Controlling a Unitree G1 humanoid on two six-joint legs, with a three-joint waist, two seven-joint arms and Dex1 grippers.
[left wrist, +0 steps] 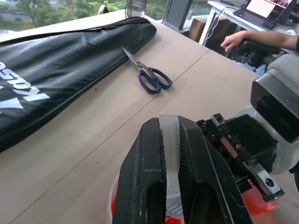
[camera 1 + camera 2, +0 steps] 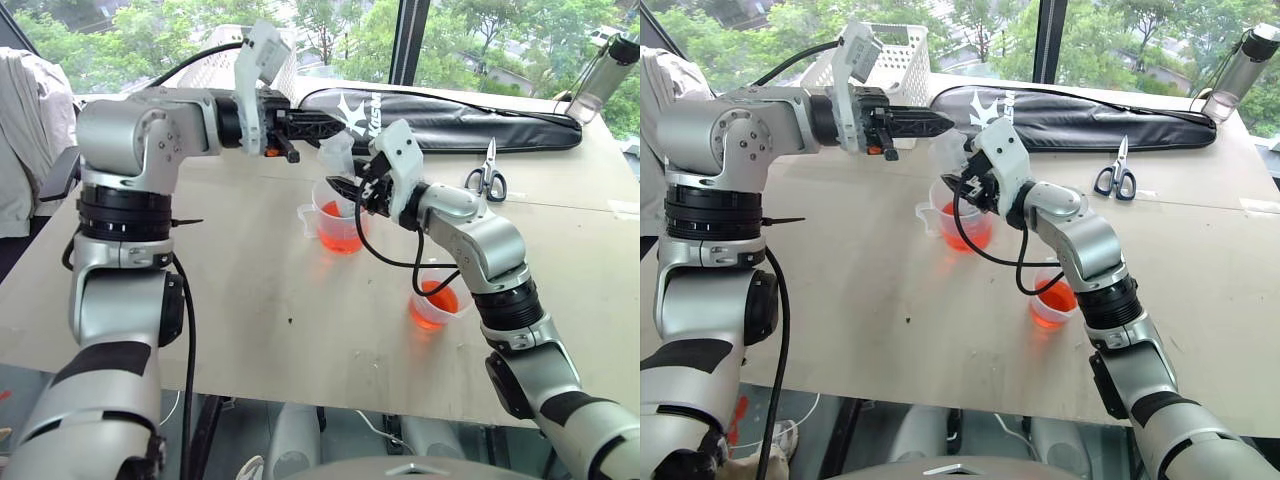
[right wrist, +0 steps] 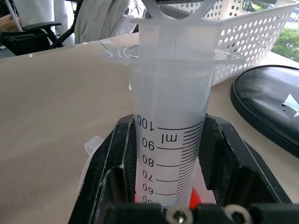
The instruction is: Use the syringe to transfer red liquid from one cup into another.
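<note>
Where end effectors [image 2: 962, 186] meet, syringe [image 3: 169, 140] tip hidden

The syringe [image 3: 169, 140] barrel carries black graduations reading 100, 90, 80, 70, 60 and "ml". The black bag [image 1: 56, 74] bears large white lettering, only partly legible.

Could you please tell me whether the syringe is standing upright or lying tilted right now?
Upright. The syringe stands vertically over the handled cup, its barrel clamped in the right pincer and its plunger top pinched by the left pincer.
</note>
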